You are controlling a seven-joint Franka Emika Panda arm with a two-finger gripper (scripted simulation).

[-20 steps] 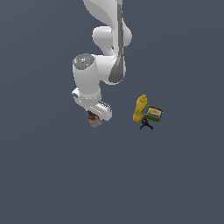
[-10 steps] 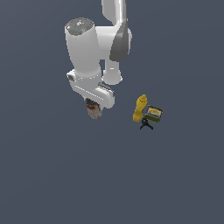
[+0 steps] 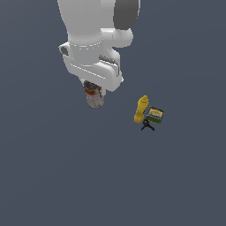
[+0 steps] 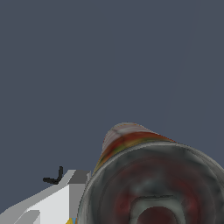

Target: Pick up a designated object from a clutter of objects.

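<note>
The red-and-white can (image 3: 94, 97) hangs under my white hand, well above the grey floor. It fills the wrist view (image 4: 148, 175), dark end toward the camera. My gripper (image 3: 93, 90) is shut on the can; the fingers are mostly hidden by the hand and the can. One white finger (image 4: 48, 203) shows beside the can in the wrist view. The rest of the clutter lies on the floor to the exterior view's right: a yellow squeeze bottle (image 3: 141, 109), a blue-green box with yellow print (image 3: 155, 114) and a tiny black tool (image 3: 147, 126), which also shows in the wrist view (image 4: 54, 177).
The floor (image 3: 66, 176) is a flat dark grey surface. The arm's large white body (image 3: 95, 39) fills the top of the exterior view.
The arm has risen toward the camera with the can in its grip and looks much larger. The bottle, box and tool have not moved.
</note>
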